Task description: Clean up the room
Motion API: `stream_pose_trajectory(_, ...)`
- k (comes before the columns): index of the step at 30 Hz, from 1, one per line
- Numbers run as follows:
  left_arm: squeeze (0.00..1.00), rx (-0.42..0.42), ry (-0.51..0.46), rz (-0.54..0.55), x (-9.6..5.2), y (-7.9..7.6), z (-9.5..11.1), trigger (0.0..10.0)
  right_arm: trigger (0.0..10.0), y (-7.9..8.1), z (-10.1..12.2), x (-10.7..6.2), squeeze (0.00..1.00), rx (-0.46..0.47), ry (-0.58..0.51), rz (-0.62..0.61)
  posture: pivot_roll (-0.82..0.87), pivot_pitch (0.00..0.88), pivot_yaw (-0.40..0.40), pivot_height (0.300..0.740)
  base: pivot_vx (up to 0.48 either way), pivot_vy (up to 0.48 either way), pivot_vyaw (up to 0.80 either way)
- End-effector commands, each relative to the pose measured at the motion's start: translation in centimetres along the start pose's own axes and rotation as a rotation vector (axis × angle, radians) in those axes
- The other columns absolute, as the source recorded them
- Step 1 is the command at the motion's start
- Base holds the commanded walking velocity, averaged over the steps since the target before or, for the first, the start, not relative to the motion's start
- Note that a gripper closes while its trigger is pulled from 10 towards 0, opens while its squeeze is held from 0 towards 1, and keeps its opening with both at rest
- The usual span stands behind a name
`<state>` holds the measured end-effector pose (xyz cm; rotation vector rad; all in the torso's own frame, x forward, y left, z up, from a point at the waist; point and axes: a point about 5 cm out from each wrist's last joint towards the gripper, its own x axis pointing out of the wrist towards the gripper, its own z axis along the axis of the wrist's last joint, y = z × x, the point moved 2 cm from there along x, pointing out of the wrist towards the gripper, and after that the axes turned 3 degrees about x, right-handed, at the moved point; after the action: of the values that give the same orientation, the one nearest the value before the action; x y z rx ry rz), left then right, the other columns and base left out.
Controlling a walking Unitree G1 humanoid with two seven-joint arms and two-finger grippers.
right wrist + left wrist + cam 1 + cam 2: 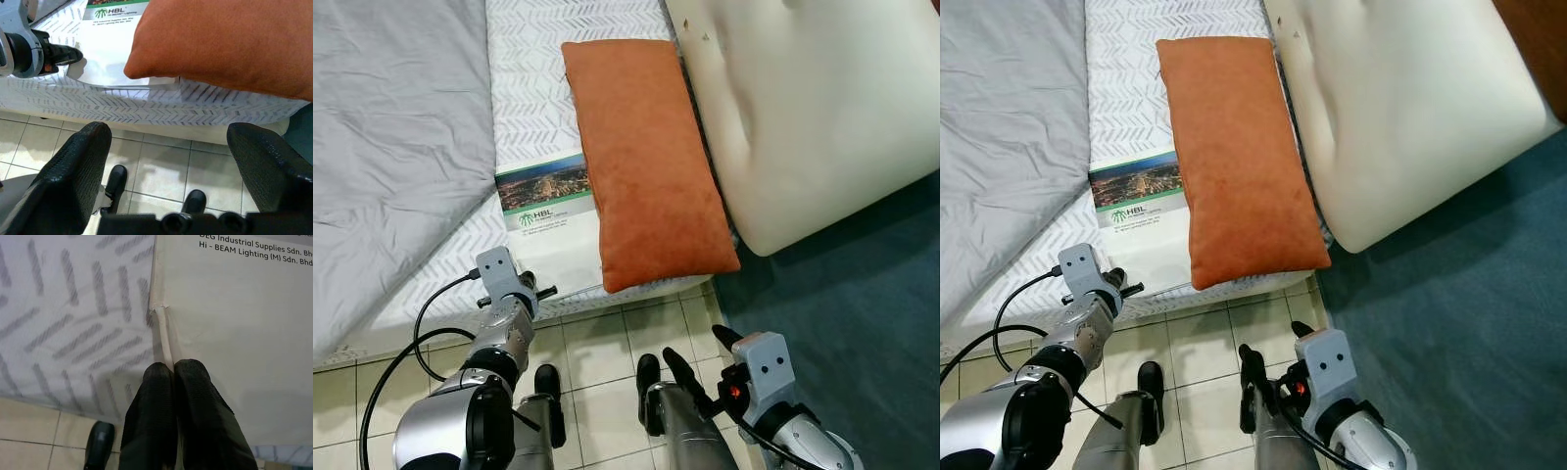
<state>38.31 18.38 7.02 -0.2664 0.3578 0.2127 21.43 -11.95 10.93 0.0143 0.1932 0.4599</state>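
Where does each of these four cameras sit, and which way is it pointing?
Left eye view: on the head, looking down at the bed, orange pillow, both arms and feet.
Right eye view: beside it, same scene, slightly offset.
Left wrist view: along the left gripper, shut on the calendar corner.
Right wrist view: along the open right gripper, over floor tiles toward the bed edge.
Shared: calendar and pillow appear in the eye and right wrist views.
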Motion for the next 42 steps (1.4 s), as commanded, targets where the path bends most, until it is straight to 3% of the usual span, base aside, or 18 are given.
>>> stream_pose_trajectory(1,0.0,0.057,0.048,-0.004,-0.1,0.0,-1.1,10.0,10.0,0.2,-0.8,-0.6,0.0,0.007,0.041,-0.007,-0.35,0.538,-0.118,0.74,0.0,0.0,0.0)
stream_pose_trajectory(4,0.0,0.119,0.028,-0.005,0.0,0.2,-0.2,10.0,10.0,0.5,-0.8,-0.5,0.0,0.021,0.037,0.008,-0.34,0.54,-0.112,0.74,0.0,0.0,0.0)
stream_pose_trajectory(9,0.0,0.151,0.004,0.006,0.2,0.7,0.8,10.0,10.0,2.2,-0.7,-0.1,0.0,0.029,0.036,0.121,-0.35,0.543,-0.112,0.74,0.0,0.0,0.0)
stream_pose_trajectory(18,0.0,0.182,-0.004,-0.004,0.3,0.6,1.3,10.0,10.0,2.3,-1.0,-0.1,0.0,0.023,0.048,0.133,-0.35,0.545,-0.118,0.74,0.0,0.0,0.0)
stream_pose_trajectory(19,0.89,0.186,-0.005,-0.008,0.3,0.4,1.3,10.0,10.0,2.3,-1.0,-0.1,0.0,0.022,0.05,0.134,-0.35,0.545,-0.118,0.74,0.0,0.0,0.0)
stream_pose_trajectory(20,1.0,0.187,-0.007,-0.01,0.3,0.3,1.3,10.0,10.0,2.4,-1.1,-0.2,0.0,0.022,0.052,0.135,-0.35,0.545,-0.118,0.74,0.0,0.0,0.0)
stream_pose_trajectory(29,1.0,0.234,-0.048,-0.007,0.3,0.8,2.1,10.0,10.0,2.1,-1.7,0.6,0.0,0.031,0.055,0.123,-0.3,0.493,-0.086,0.74,0.0,0.0,0.0)
stream_pose_trajectory(31,1.0,0.314,-0.101,-0.018,0.3,1.5,3.0,10.0,10.0,1.7,-1.8,1.4,0.0,0.033,0.038,0.114,-0.25,0.402,-0.049,0.74,0.0,0.0,0.0)
stream_pose_trajectory(33,1.0,0.314,-0.101,-0.018,0.3,1.5,3.0,10.0,10.0,1.7,-1.8,1.4,0.0,0.033,0.038,0.114,-0.25,0.402,-0.049,0.74,0.0,0.0,0.0)
stream_pose_trajectory(34,1.0,0.386,-0.153,-0.028,0.1,2.4,3.8,10.0,10.0,1.0,-1.8,2.6,0.0,0.035,0.017,0.099,-0.19,0.316,-0.017,0.74,0.0,0.0,0.0)
stream_pose_trajectory(37,1.0,0.46,-0.228,-0.068,-0.3,3.0,4.3,10.0,10.0,-0.1,-1.4,3.7,0.0,0.038,-0.017,0.067,-0.14,0.24,0.002,0.74,0.0,0.0,0.0)
stream_pose_trajectory(38,1.0,0.485,-0.244,-0.079,-0.5,3.1,4.1,10.0,10.0,-0.6,-1.4,4.2,0.0,0.043,-0.023,0.052,-0.1,0.178,0.016,0.74,0.0,0.0,0.0)
stream_pose_trajectory(39,1.0,0.503,-0.252,-0.086,-0.6,3.1,3.9,10.0,10.0,-0.9,-1.4,4.5,0.0,0.047,-0.027,0.043,-0.1,0.178,0.016,0.74,0.0,0.0,0.0)
stream_pose_trajectory(41,1.0,0.559,-0.303,-0.137,-1.6,3.1,2.4,10.0,10.0,-2.4,-1.3,5.0,0.0,0.072,-0.047,-0.016,-0.02,0.059,0.027,0.74,0.0,0.0,0.0)
stream_pose_trajectory(42,1.0,0.559,-0.303,-0.137,-1.6,3.1,2.4,10.0,10.0,-2.4,-1.3,5.0,0.0,0.072,-0.047,-0.016,-0.02,0.059,0.027,0.74,0.0,0.0,0.0)
